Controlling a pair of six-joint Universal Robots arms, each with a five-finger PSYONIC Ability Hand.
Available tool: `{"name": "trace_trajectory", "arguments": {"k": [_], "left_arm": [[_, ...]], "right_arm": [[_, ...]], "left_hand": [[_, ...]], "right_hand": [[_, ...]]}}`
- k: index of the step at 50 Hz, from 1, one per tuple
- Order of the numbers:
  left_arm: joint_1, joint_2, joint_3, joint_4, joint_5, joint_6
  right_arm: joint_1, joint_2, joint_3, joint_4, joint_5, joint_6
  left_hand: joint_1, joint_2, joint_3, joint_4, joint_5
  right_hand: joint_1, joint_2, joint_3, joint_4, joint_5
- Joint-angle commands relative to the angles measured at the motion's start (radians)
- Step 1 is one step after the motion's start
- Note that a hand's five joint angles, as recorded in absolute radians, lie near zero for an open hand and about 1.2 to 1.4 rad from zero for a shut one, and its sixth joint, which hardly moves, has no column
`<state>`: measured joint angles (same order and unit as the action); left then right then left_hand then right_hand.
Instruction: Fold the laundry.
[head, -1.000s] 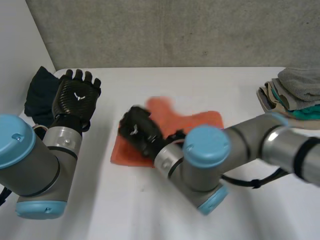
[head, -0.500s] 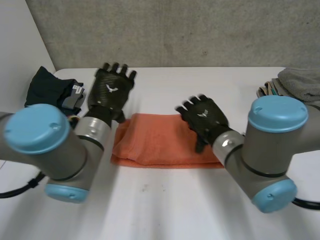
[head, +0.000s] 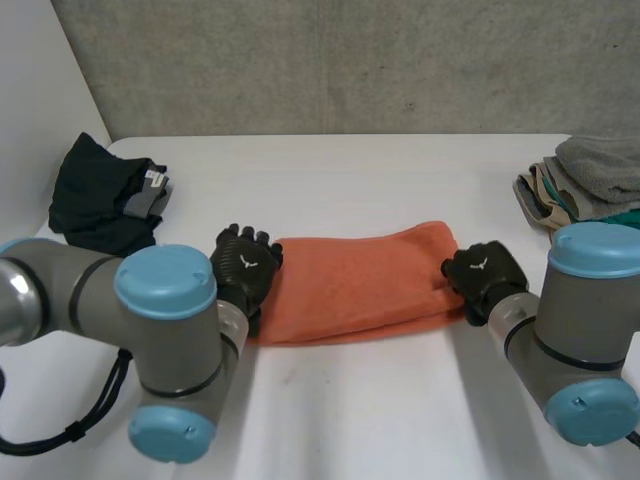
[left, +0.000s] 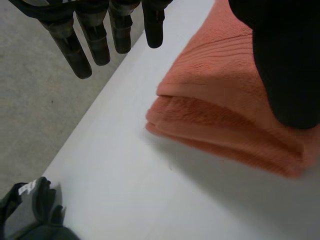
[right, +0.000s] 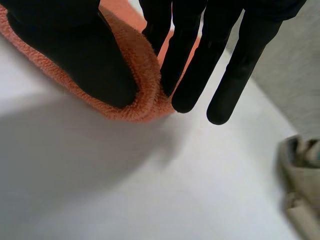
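Note:
An orange towel (head: 360, 285) lies folded into a long band in the middle of the white table (head: 350, 400). My left hand (head: 245, 270) rests at the band's left end. In the left wrist view its fingers (left: 95, 35) hang straight above the bare table, and its thumb (left: 285, 65) lies over the layered towel (left: 215, 100). My right hand (head: 485, 275) is at the band's right end. In the right wrist view the thick rolled edge of the towel (right: 140, 65) sits pinched between the thumb (right: 75, 60) and the straight fingers (right: 195, 65).
A dark crumpled garment (head: 100, 190) lies at the table's far left corner, and shows past my left hand's fingertips as the dark garment (left: 30, 215). A stack of folded towels (head: 590, 185) stands at the right edge, the same stack (right: 300, 200) beyond my right hand.
The right hand swept from the towel's left side across to its right end and closed on the edge. The left hand came from the far left to the towel's left end. The towel now lies as a band.

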<state>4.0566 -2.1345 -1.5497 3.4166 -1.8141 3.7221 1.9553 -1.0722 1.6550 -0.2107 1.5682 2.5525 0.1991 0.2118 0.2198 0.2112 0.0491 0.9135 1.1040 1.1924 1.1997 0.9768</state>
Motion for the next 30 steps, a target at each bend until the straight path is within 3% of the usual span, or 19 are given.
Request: {"name": "trace_trajectory", "arguments": {"k": [1,4,8,12,16,17,18,19,20,25,30], "left_arm": [[-0.041,0.166,-0.089,0.004,-0.002,-0.022],[-0.038,0.246,-0.113,0.006,-0.005,-0.027],[-0.015,0.307,-0.133,0.003,-0.007,-0.022],[0.037,0.335,-0.156,0.004,-0.007,-0.024],[0.088,0.34,-0.168,0.006,-0.005,-0.028],[0.093,0.338,-0.167,0.006,-0.004,-0.03],[0.1,0.334,-0.164,0.009,-0.004,-0.033],[0.1,0.329,-0.159,0.012,-0.001,-0.034],[0.102,0.329,-0.156,0.013,0.001,-0.037],[0.099,0.286,-0.086,0.05,0.009,-0.088],[0.068,0.206,0.02,0.075,0.045,-0.148]], "right_arm": [[0.016,-0.038,-0.037,-0.036,0.053,-0.241],[0.083,-0.032,-0.104,-0.056,0.053,-0.3],[0.264,-0.008,-0.187,-0.082,0.021,-0.311],[0.397,0.089,-0.218,-0.136,-0.133,-0.31],[0.433,0.167,-0.23,-0.131,-0.233,-0.314],[0.435,0.176,-0.233,-0.128,-0.231,-0.311],[0.435,0.182,-0.235,-0.125,-0.224,-0.307],[0.435,0.186,-0.235,-0.124,-0.218,-0.304],[0.433,0.176,-0.235,-0.122,-0.208,-0.29],[0.386,0.094,-0.23,-0.13,-0.168,-0.086],[0.246,-0.053,-0.21,-0.075,-0.132,0.3]], "left_hand": [[0.02,0.008,0.0,0.008,-0.004],[0.011,-0.001,-0.009,-0.001,-0.013],[0.009,-0.004,-0.012,-0.004,-0.016],[0.009,-0.004,-0.012,-0.004,-0.016],[0.006,-0.007,-0.015,-0.007,-0.019],[0.006,-0.007,-0.015,-0.007,-0.019],[0.003,-0.01,-0.018,-0.009,-0.022],[0.003,-0.01,-0.018,-0.009,-0.022],[0.0,-0.013,-0.021,-0.012,-0.025],[-0.003,-0.016,-0.024,-0.015,-0.028],[-0.003,-0.016,-0.024,-0.015,-0.028]], "right_hand": [[0.483,0.292,0.204,0.197,0.245],[0.483,0.292,0.204,0.197,0.245],[0.483,0.292,0.204,0.197,0.245],[0.483,0.292,0.204,0.197,0.245],[0.483,0.292,0.204,0.197,0.245],[0.44,0.25,0.161,0.154,0.202],[0.207,0.017,-0.072,-0.079,-0.031],[-0.103,-0.294,-0.382,-0.389,-0.341],[-0.739,-0.929,-1.018,-1.025,-0.977],[-0.739,-0.929,-1.018,-1.025,-0.977],[-0.739,-0.929,-1.018,-1.025,-0.977]]}}
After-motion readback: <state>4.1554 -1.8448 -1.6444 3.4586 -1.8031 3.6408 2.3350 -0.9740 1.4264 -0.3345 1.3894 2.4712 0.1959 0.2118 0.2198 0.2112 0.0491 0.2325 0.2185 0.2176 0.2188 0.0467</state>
